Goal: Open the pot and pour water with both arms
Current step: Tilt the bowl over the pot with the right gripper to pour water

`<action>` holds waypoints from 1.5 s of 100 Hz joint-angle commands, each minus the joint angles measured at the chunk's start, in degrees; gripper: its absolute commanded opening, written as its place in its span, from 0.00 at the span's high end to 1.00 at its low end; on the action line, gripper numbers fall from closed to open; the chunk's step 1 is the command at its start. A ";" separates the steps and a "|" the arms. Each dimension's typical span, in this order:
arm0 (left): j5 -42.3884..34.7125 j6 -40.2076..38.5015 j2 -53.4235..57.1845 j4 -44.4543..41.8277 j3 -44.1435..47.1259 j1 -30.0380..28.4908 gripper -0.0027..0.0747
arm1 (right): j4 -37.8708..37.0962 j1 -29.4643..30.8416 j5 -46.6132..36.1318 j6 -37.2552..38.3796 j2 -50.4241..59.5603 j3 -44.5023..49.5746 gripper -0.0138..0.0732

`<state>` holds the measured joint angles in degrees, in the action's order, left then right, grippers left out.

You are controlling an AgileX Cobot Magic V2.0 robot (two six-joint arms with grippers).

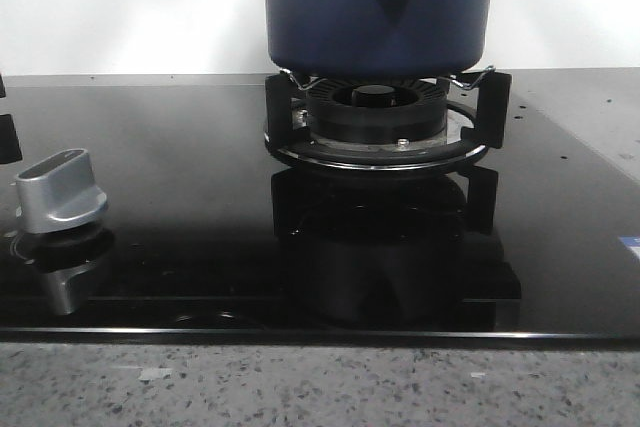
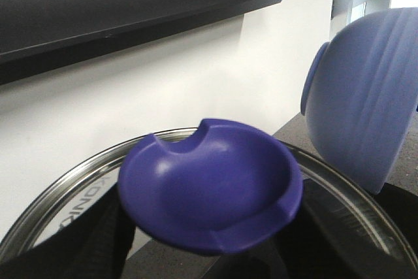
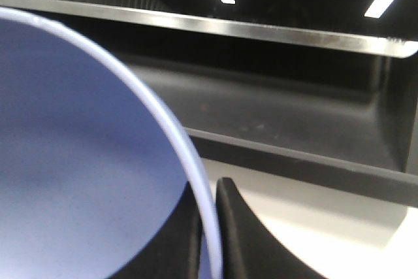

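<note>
Speckled stone counter edge runs along the near side, with the black glass cooktop behind it.

- Pot: dark navy, sitting on the burner grate at back centre, handle lug facing the camera. Top is cut off by the frame, so I cannot tell whether it is covered.
- Bowl: lighter blue, tipped on its side. Its rim runs between the two dark fingers of the right gripper, which pinch it from both sides.
- Lid: glass with a steel rim, seen just beside the bowl in the left wrist view.
- Lid knob: dished, dark blue. Left gripper is closed on it, one finger at each side.
- Silver stove dial: on the glass at left, well apart from the burner.

Neither arm appears in the front view.
</note>
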<state>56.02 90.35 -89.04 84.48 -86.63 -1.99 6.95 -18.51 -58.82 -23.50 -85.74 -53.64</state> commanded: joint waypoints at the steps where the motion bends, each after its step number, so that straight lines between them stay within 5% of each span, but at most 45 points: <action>1: 0.03 -0.62 2.89 5.71 -2.35 -0.13 0.50 | -0.92 -0.08 -5.42 0.15 2.86 -1.58 0.90; 104: 0.03 -0.62 2.89 5.71 -2.35 -0.13 0.50 | -3.07 -0.08 -7.46 0.15 2.97 -1.58 0.90; 135: 0.17 -0.62 2.89 5.71 -2.35 -0.13 0.50 | -2.89 -0.08 0.97 1.15 4.23 -2.55 0.90; 150: 0.25 -0.62 2.89 7.63 -2.35 0.65 0.50 | 2.57 -0.08 14.55 1.15 6.84 -6.50 0.90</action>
<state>56.02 90.35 -89.04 84.84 -86.63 -1.99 5.83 -18.51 -47.74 -22.75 -82.93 -55.87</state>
